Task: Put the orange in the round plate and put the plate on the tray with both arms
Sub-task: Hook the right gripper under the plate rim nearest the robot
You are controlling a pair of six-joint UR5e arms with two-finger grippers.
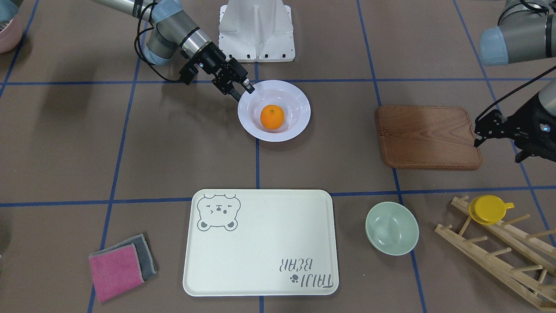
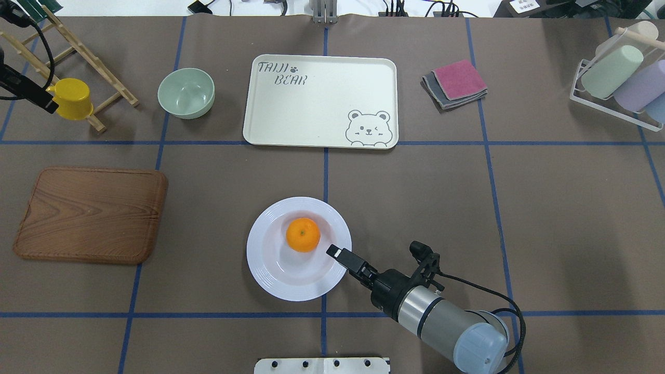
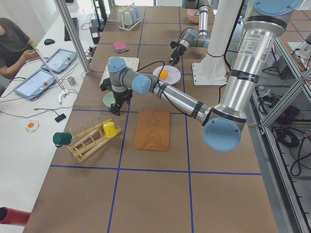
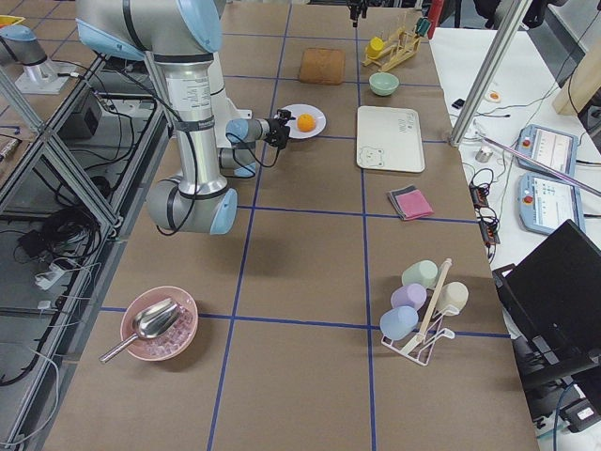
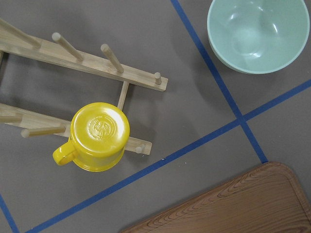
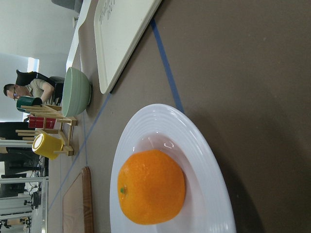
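The orange (image 1: 272, 117) lies in the middle of the white round plate (image 1: 296, 99), which stands on the table short of the tray (image 1: 260, 261); the right wrist view shows the orange (image 6: 151, 187) close up. My right gripper (image 1: 244, 92) is at the plate's near rim, its fingers apart, one over the rim's edge, holding nothing; from overhead the right gripper (image 2: 336, 253) reaches over the rim beside the orange (image 2: 303, 235). My left gripper (image 1: 478, 134) hangs off to the side over the wooden rack by the yellow cup, open and empty. The cream tray (image 2: 311, 109) has nothing on it.
A wooden board (image 2: 88, 213) lies left of the plate. A mint-green bowl (image 2: 186, 92) stands beside the tray, and a yellow cup (image 2: 71, 98) hangs on a wooden rack (image 2: 83, 49). Folded cloths (image 2: 456, 83) and a cup holder (image 2: 618, 78) are on the right.
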